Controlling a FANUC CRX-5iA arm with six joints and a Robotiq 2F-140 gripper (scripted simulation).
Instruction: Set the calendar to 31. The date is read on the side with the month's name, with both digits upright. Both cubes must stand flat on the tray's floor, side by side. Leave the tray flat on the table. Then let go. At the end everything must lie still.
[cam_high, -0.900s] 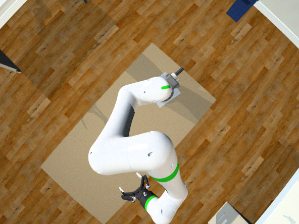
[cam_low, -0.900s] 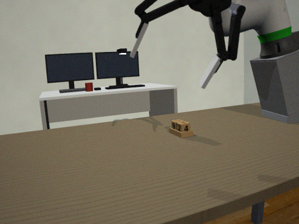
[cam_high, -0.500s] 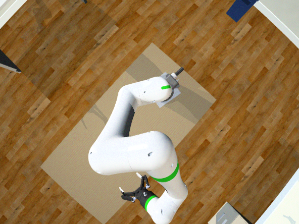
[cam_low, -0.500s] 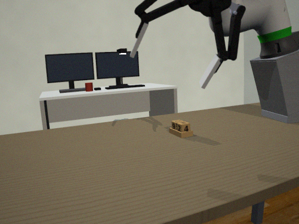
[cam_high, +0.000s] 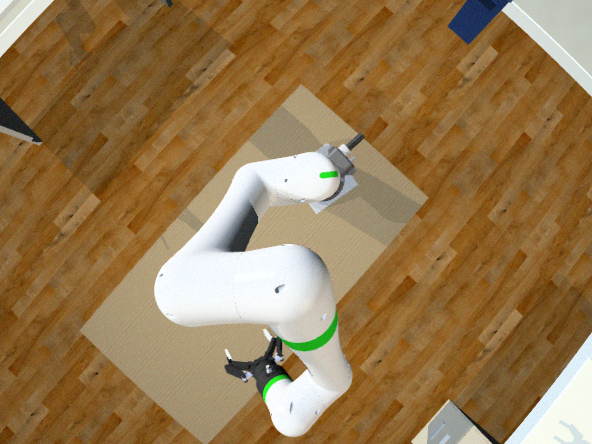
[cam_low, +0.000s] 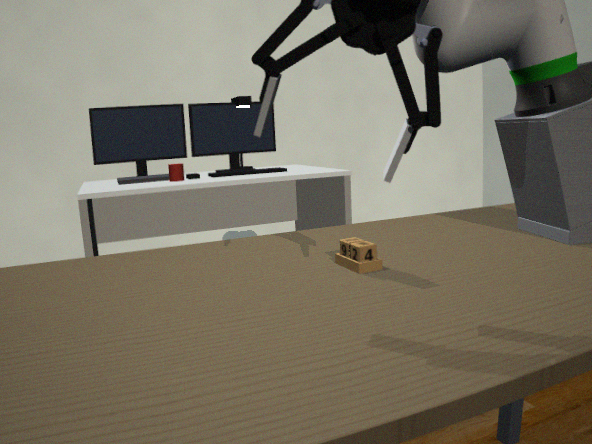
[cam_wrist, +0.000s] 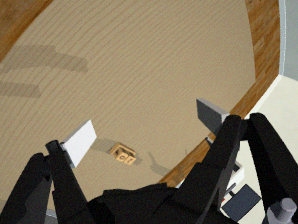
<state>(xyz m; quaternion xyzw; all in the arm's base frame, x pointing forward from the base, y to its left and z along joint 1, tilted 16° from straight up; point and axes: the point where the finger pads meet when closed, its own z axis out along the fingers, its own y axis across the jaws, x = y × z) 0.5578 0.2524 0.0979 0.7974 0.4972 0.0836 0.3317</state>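
A small wooden tray (cam_low: 371, 267) stands flat on the table in the exterior view. Two wooden cubes sit side by side in it. The nearer cube (cam_low: 366, 251) shows a 2 on its left face and a 4 on its right face. The farther cube (cam_low: 344, 249) shows a 9 on its left face. In the wrist view the cubes (cam_wrist: 125, 158) show faces with a 0-like and a 2-like digit. No month's name is readable. The arm hides the tray in the top view. My gripper (cam_high: 247, 345) (cam_low: 322, 158) (cam_wrist: 143, 119) is open and empty, high above the table and away from the tray.
The wooden table (cam_high: 150, 320) (cam_low: 175, 325) (cam_wrist: 150, 65) carries the arm's grey base (cam_low: 545, 175). Behind it, apart, a white desk (cam_low: 310, 172) holds two monitors (cam_low: 137, 134) (cam_low: 220, 130) and a red mug (cam_low: 176, 172). Arm shadows lie on the table.
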